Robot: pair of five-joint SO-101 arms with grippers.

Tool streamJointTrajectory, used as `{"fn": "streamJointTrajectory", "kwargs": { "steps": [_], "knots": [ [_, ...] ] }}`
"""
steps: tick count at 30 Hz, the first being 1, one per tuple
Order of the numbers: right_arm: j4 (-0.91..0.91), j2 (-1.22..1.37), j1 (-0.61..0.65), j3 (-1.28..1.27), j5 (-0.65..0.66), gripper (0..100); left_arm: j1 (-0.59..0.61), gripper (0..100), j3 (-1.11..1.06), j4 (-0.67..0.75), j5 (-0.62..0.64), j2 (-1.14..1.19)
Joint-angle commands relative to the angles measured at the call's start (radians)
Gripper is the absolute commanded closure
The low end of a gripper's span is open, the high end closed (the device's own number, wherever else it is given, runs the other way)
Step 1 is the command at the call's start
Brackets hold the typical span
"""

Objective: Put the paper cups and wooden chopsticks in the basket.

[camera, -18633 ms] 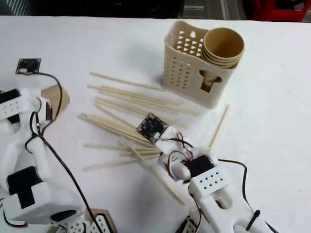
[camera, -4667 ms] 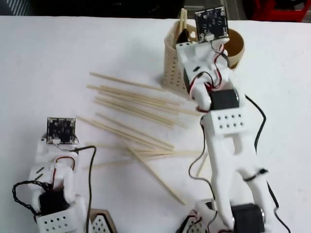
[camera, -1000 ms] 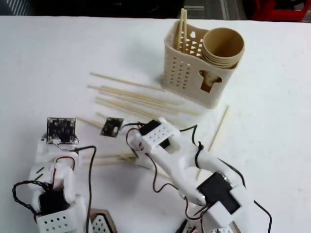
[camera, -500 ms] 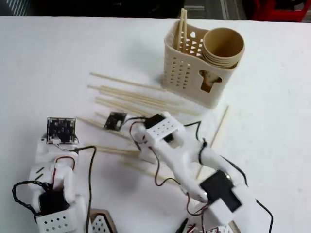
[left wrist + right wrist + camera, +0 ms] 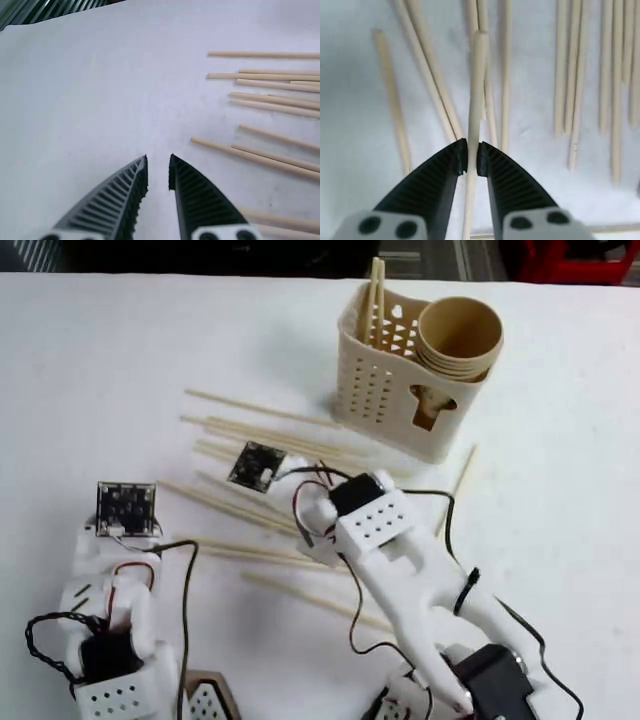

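The cream basket [image 5: 385, 400] stands at the back right with stacked paper cups [image 5: 460, 335] in it and two wooden chopsticks [image 5: 376, 295] upright beside them. Several loose chopsticks [image 5: 270, 440] lie across the middle of the table. My right gripper [image 5: 471, 155] is shut on one chopstick [image 5: 476, 90], which hangs above the scattered ones. The right arm [image 5: 370, 525] is over the pile's near side. My left gripper [image 5: 158, 160] sits low over bare table, open a narrow way with nothing in it, and chopstick ends [image 5: 260, 82] lie beyond it.
One chopstick [image 5: 455, 490] lies apart, in front of the basket's right side. The left arm [image 5: 115, 590] rests at the near left with its black cable [image 5: 185, 580] looping beside it. White table stretches to the far left and right.
The right arm has swung from the near left of the pile toward the basket, carrying the chopstick up off the table. The left arm has kept still.
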State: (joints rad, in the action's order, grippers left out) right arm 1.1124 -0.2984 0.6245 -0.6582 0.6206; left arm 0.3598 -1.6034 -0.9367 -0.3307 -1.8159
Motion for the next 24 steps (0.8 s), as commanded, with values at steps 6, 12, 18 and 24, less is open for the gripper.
{"fn": "streamJointTrajectory", "kwargs": {
  "steps": [6,12,18,24],
  "knots": [
    [-0.163,0.134,0.111,0.025,-0.005,97.8,0.012,91,0.008,0.003,-0.012,-0.012],
    [-0.127,0.263,0.125,0.103,0.0,87.7,0.012,91,0.008,0.003,-0.012,-0.012],
    [-0.09,0.272,0.166,0.112,0.0,85.0,0.012,91,0.006,0.003,-0.012,-0.012],
    [-0.097,0.278,0.206,0.095,0.0,85.0,0.012,91,0.006,0.003,-0.012,-0.012]
  ]
}}
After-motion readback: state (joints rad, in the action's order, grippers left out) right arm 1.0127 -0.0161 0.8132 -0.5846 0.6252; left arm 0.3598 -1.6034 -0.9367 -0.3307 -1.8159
